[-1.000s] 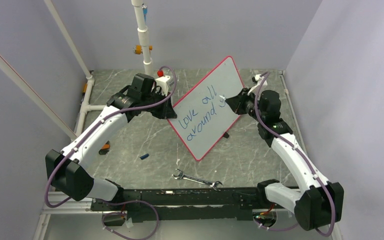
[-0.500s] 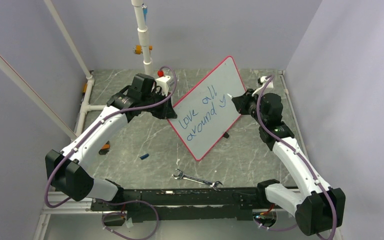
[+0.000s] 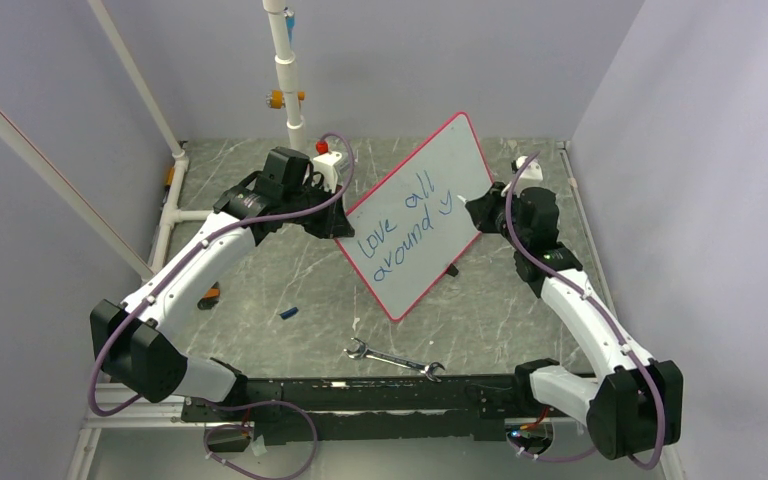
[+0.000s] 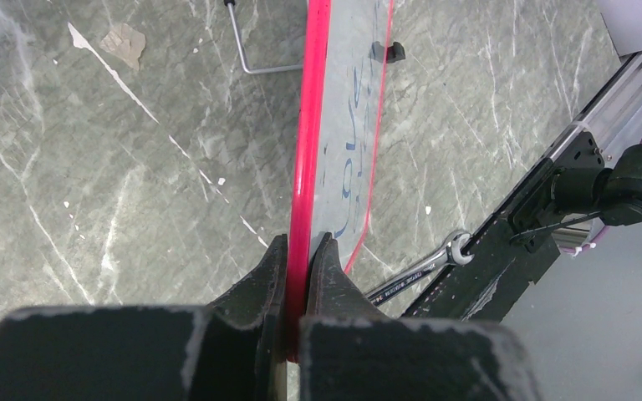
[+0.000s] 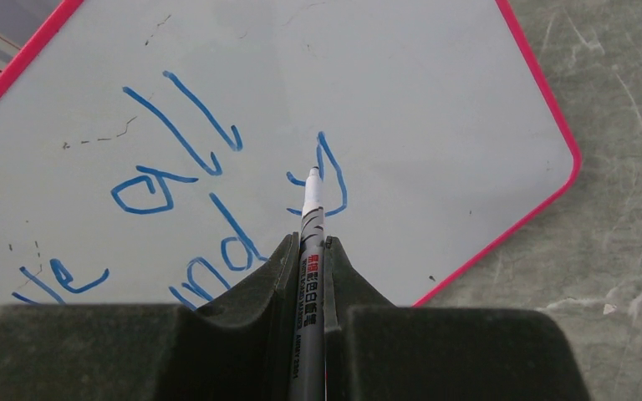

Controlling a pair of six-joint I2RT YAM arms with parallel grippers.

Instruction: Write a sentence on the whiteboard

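The whiteboard (image 3: 430,170), white with a red-pink rim, stands tilted at mid-table. The sentence (image 3: 397,231) reads "love all around y" in blue, in two lines. My left gripper (image 3: 337,222) is shut on the board's left rim (image 4: 305,150), one black finger on each side of it. My right gripper (image 3: 473,208) is shut on a grey whiteboard marker (image 5: 311,242), at the board's right side. The marker's white tip (image 5: 313,172) points at the blue "y" (image 5: 332,171). Whether the tip touches the board I cannot tell.
A steel wrench (image 3: 392,359) lies near the front rail (image 3: 360,395). A small blue cap (image 3: 288,313) rests on the marble table to the board's left. The board's black foot (image 3: 451,270) sits below its right edge. A white pipe (image 3: 285,70) rises at the back.
The right gripper drew back from the "y" a little to the right and came down slightly. The left gripper and the board have stayed put.
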